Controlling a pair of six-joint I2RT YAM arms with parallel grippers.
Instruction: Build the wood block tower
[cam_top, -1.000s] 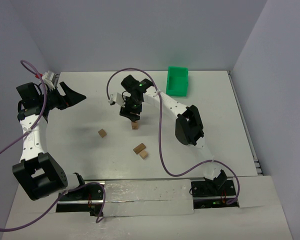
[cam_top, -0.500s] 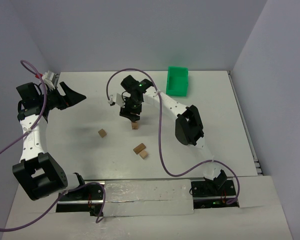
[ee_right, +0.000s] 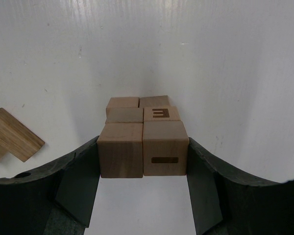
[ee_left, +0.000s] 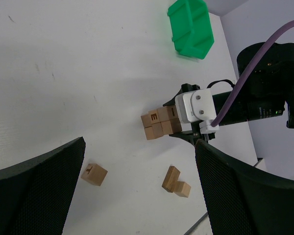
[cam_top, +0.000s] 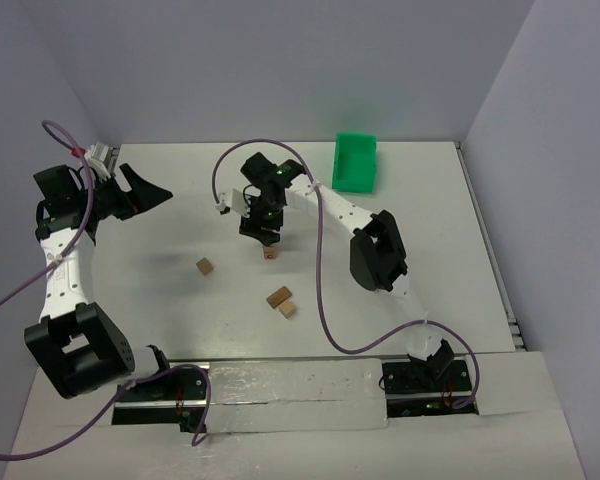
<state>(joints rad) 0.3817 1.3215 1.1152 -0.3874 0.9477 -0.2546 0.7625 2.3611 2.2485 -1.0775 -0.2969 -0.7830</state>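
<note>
Starting at the bottom of the top view: two loose wood blocks (cam_top: 282, 302) sit touching each other on the table (cam_top: 160, 310), with a third one (cam_top: 205, 266) off on its own to their left. Just past those, around mid-frame, is the tower (ee_left: 159, 125). From the wrist cam it looks two blocks wide and about three layers tall, so not really a single column.

The right pincer (ee_right: 143, 164) hangs straight over it, clamped on the top pair of blocks (ee_right: 120, 154), one finger flat against each outer side. So the stack runs straight down from the pincer, long axis vertical, and the jaws close across its width. I'd guess the next move is just letting go and backing straight up, since any sideways drift could shove the top layer off.

The left pincer (cam_top: 150, 190) is spread wide open and holding nothing, at the left of the frame, well away from the tower, so the right arm is way nearer. The green bin (cam_top: 355, 187) sits farther back, upper right.

Versus a second ago: basically nothing moved, same arm poses, same block spots.
</note>
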